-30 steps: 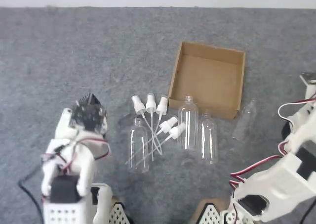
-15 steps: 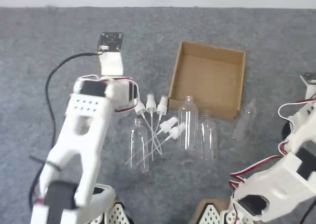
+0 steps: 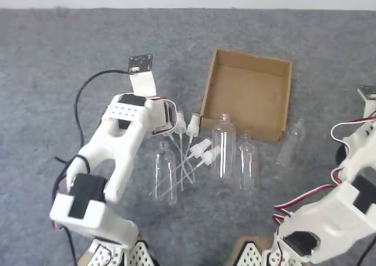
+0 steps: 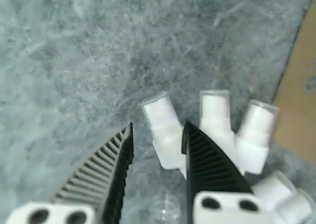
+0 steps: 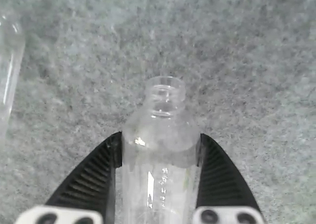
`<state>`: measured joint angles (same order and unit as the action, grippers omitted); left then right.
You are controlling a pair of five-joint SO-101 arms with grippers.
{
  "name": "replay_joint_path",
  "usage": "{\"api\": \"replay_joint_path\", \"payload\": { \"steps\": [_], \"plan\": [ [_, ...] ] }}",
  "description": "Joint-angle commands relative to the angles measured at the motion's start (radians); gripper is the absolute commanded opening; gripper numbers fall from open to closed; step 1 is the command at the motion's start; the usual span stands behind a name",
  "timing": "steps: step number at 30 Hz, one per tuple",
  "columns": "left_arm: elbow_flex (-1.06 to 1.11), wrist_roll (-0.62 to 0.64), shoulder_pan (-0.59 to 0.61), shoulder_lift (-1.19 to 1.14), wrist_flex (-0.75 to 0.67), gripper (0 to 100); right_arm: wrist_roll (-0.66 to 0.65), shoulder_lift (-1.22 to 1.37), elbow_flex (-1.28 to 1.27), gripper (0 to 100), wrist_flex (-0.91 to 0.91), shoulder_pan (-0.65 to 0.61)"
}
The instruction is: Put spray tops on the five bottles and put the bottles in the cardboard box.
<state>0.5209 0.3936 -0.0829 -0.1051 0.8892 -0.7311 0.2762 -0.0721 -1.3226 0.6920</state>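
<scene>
Comparing the high view with a second ago, you find your left arm [image 3: 120, 142] no longer folded at the near left edge. It is stretched out over the grey felt table [image 3: 53, 72]. Since half a second ago its wrist has come down and to the right, onto the row of spray tops.

Note the left gripper [image 4: 158, 131]: its fingers are moderately parted and straddle the leftmost spray top [image 4: 164, 127], which lies on the felt. You cannot tell whether either pad touches it. Two further spray tops [image 3: 187, 124] lie just right of it, and two more [image 3: 205, 150] lie slanted a little nearer, all with their dip tubes trailing toward the near side.

Your right gripper [image 5: 159, 142] stays unmoved at the right, fingers closed against both shoulders of an open-necked bottle [image 5: 160, 130].

Three capless bottles [image 3: 224, 145] lie beside the tops. A fourth bottle [image 3: 292, 141] lies just right of the cardboard box [image 3: 249, 96], at its near corner. Bottles, tops and box keep their earlier places.
</scene>
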Motion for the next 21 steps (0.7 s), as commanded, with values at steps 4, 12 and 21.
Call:
{"api": "replay_joint_path", "payload": {
  "steps": [4, 12, 21],
  "plan": [
    [-0.058, 0.011, -0.003, -0.041, -0.051, 14, 0.009, -0.01, 0.057, 7.4, 0.01, -0.005],
    [-0.07, 0.02, -0.026, -0.069, -0.043, 14, 0.009, -0.01, 0.057, 7.4, 0.012, -0.005],
    [-0.071, 0.058, -0.074, -0.072, -0.023, 14, 0.008, -0.01, 0.057, 7.4, 0.013, -0.005]
  ]
}}
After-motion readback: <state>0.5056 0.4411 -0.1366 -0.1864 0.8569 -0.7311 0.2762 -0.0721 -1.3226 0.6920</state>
